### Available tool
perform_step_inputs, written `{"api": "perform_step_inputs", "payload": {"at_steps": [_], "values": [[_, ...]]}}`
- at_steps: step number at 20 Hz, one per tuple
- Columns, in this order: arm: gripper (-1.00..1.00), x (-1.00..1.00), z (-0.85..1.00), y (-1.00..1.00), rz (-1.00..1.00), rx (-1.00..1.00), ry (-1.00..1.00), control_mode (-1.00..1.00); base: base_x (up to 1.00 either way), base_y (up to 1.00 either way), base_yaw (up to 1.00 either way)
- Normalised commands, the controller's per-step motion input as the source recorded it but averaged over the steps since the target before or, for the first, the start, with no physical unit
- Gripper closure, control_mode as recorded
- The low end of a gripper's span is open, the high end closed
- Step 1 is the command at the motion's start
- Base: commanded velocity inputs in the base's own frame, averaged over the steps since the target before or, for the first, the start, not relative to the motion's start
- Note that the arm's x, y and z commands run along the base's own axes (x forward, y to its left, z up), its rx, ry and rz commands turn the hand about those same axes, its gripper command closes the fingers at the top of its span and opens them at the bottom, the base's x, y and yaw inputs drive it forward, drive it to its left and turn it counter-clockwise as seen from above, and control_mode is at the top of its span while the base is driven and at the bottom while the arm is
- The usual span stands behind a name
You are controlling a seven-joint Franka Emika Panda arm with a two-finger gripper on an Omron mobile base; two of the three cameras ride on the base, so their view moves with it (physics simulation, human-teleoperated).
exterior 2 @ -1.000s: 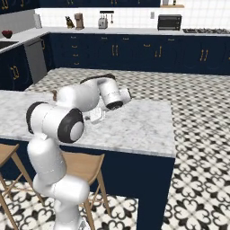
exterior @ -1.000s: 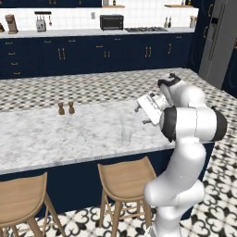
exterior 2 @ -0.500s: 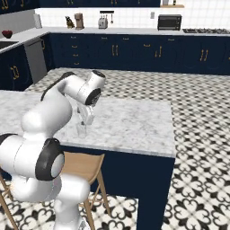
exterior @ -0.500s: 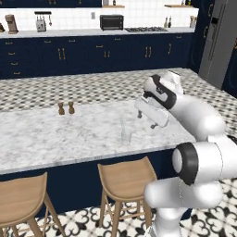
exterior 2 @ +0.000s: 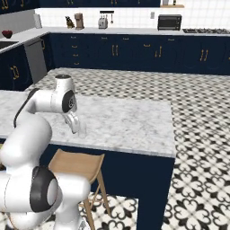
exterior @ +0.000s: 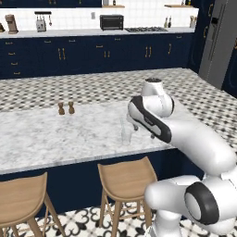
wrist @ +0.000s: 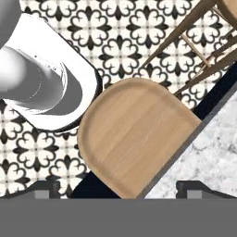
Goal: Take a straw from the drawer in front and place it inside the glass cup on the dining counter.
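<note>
The glass cup (exterior: pixel 126 134) (exterior 2: pixel 82 130) stands upright near the front edge of the dining counter (exterior: pixel 55 139) (exterior 2: pixel 134 126). A faint thin pale line rises from the cup; I cannot tell whether it is the straw. My gripper (exterior: pixel 134 126) (exterior 2: pixel 75 127) hangs just beside the cup, low over the marble top. In the hand view its fingertips (wrist: pixel 46 187) stand far apart with nothing between them, so the gripper (wrist: pixel 122 187) is open. The drawer is out of view.
Two brown shakers (exterior: pixel 65 109) stand at the back left of the counter. Wooden stools (exterior: pixel 127 178) (exterior 2: pixel 76 164) (wrist: pixel 134 139) line its front, one right below my hand. The wall counter with a toaster oven (exterior: pixel 111 21) runs along the back. The floor is patterned tile.
The arm has folded and swung left, and the hand has come down from above the counter's right part to beside the glass cup. The jaws have stayed wide apart.
</note>
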Motion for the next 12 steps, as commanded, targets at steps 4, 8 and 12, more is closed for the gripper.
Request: {"api": "perform_step_inputs", "payload": {"at_steps": [4,8,12], "values": [[-1.00,-0.64,-0.05,0.28,0.14,-0.12,-0.02,-1.00,0.00,0.00,0.00],[-1.00,-0.67,-0.04,0.27,0.11,-0.09,-0.01,-1.00,0.00,0.00,0.00],[-1.00,-0.61,0.00,0.35,0.11,-0.06,0.00,-1.00,0.00,0.00,0.00]]}}
